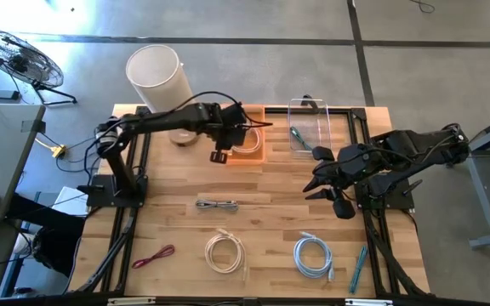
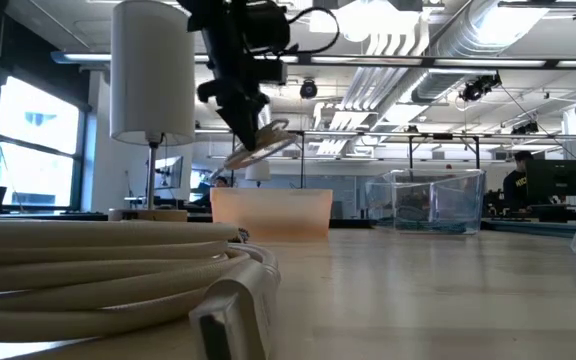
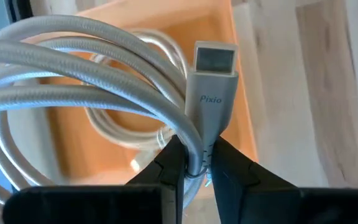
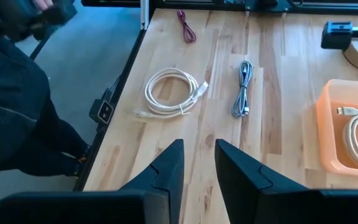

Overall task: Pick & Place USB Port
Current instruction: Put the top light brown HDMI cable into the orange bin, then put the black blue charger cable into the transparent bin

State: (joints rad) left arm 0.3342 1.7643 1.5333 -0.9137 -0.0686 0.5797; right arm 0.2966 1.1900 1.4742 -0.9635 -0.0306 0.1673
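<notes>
Mid-task: white cable (image 3: 104,81) held clenched in left end effector (image 3: 194,168) above orange bin (image 1: 250,149), release pending; right end effector (image 4: 197,163) idle, empty, slightly parted.

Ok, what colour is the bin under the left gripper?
Translucent orange bin, clearest in the high view.

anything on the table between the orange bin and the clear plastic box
No, that stretch is bare wood in the high view: the orange plastic bin and the clear plastic box sit side by side, apart, with only the wooden table between them.
</notes>
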